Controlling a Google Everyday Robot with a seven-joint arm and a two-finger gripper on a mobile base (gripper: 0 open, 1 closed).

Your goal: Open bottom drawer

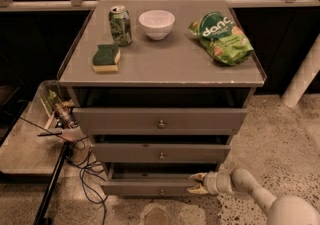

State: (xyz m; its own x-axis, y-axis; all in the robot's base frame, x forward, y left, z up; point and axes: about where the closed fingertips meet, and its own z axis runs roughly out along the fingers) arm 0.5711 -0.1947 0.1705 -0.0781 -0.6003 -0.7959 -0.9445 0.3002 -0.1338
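Gripper (196, 184) at bottom drawer (140, 187) right end; it's opening, not clamped. Rigid, likely slides light; we'd take the knob (161, 191) or top edge.

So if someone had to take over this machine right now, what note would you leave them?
Gripper: low down, at the right part of the bottom drawer front, by its top edge.
Bottom drawer: pulled out a little, with a dark strip of its inside showing above the front. Its knob is free.
Done: the drawer is started open.
Left: pull it farther out, probably straight toward the camera, then draw the gripper back.
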